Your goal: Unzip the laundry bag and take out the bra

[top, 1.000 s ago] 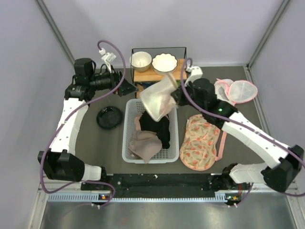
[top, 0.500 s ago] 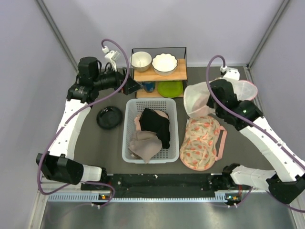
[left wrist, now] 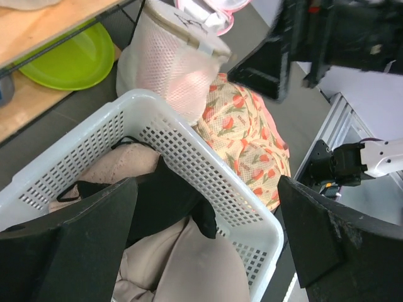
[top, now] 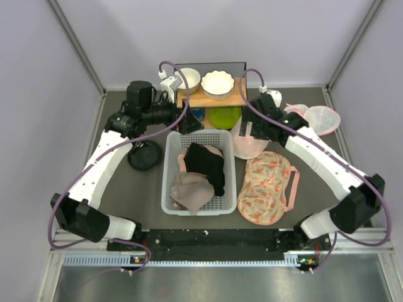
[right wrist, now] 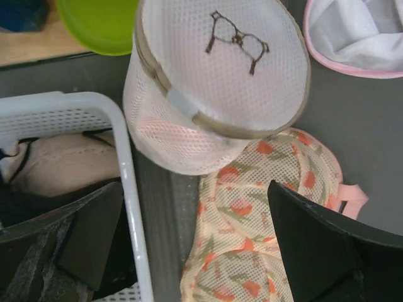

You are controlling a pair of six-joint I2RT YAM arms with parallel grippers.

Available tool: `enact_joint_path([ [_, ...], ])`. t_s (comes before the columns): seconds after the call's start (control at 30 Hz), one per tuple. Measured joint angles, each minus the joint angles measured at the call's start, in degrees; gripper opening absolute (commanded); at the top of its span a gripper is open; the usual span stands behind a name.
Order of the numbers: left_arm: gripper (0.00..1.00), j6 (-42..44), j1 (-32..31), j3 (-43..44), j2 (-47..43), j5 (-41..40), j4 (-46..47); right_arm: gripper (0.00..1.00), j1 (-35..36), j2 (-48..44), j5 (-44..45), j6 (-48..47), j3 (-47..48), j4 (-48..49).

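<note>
The laundry bag point(top: 247, 145) is a white mesh drum lying tilted on the table between the basket and the floral piece. Its round lid point(right wrist: 221, 66) carries a bra drawing and a tan zip band around the rim. My right gripper point(top: 250, 131) hovers just above it, open, holding nothing point(right wrist: 208, 245). My left gripper point(top: 189, 121) is open over the far end of the basket point(left wrist: 201, 239); the laundry bag point(left wrist: 170, 60) lies to the right of it. The bra is hidden; only a pinkish tint shows through the mesh.
A white basket point(top: 170, 189) holds beige and black garments. A flat peach floral oval piece point(top: 264, 187) lies to its right. A pink-trimmed mesh bag point(top: 318, 119) sits far right. A shelf point(top: 211, 99) with two white bowls and a green plate point(top: 225, 117) stands behind. A black dish point(top: 144, 155) lies left.
The right arm carried the laundry bag from above the basket out to the right, set it on the table beside the basket and opened. The left arm swung right toward the basket.
</note>
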Motion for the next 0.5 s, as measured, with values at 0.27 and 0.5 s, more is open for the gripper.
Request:
enact_joint_path([
  [0.27,0.99,-1.5,-5.3,-1.4,0.1,-5.1,-0.8,0.95,-15.2,-21.3,-11.3,0.1,-14.0,8.7],
  [0.5,0.99,-3.8,-12.3,-2.6,2.4,-7.0,2.5,0.98,-32.9,-24.0,-32.6,2.7,-27.4,18.2],
])
